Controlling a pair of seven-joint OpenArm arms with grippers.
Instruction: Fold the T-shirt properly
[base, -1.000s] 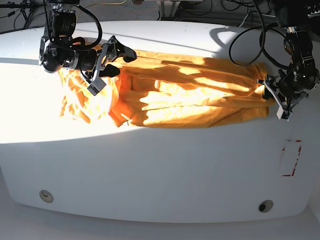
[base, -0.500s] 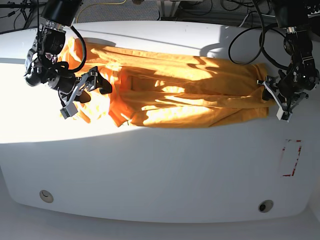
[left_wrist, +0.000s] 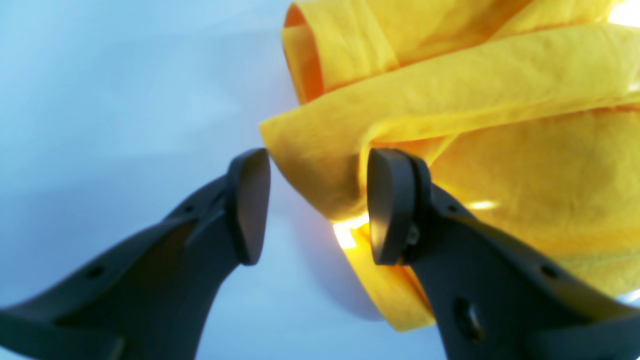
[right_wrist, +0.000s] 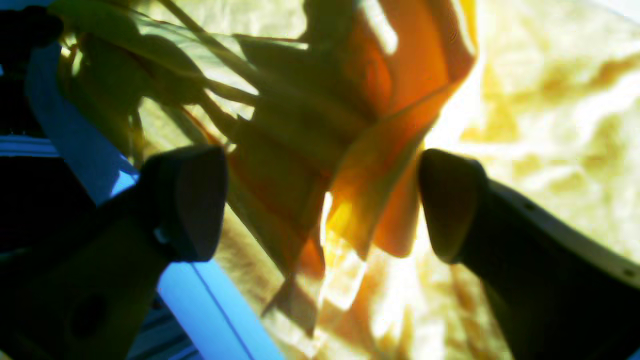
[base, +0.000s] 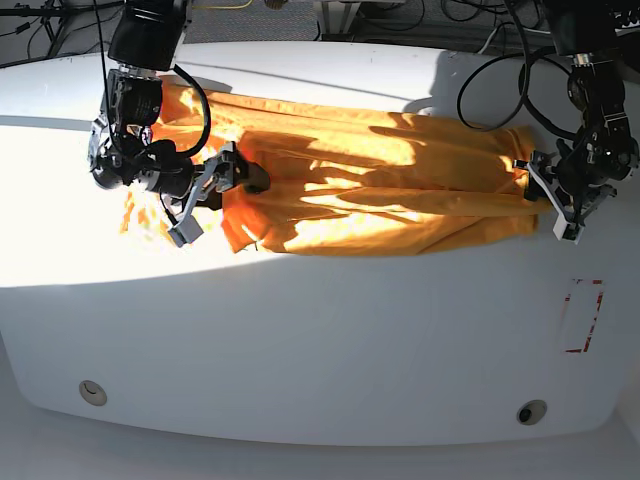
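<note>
Lying lengthwise across the far half of our white table (base: 320, 330), the T-shirt (base: 380, 190) is rumpled and sunlit. Our left gripper (left_wrist: 315, 205) has its fingers (left_wrist: 250, 200) part open around a folded edge at one end, whether pinched we cannot tell. Our right gripper (right_wrist: 320, 200) stands wide open over the other end. Cables (base: 490, 70) trail behind the table; a red-marked rectangle (base: 582, 315) sits near one edge.

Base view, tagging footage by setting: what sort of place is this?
Probably a robotics lab or test bench. A bare white table carries only the T-shirt, loose black cables hang behind it, and a red-marked rectangle is on its surface.
</note>
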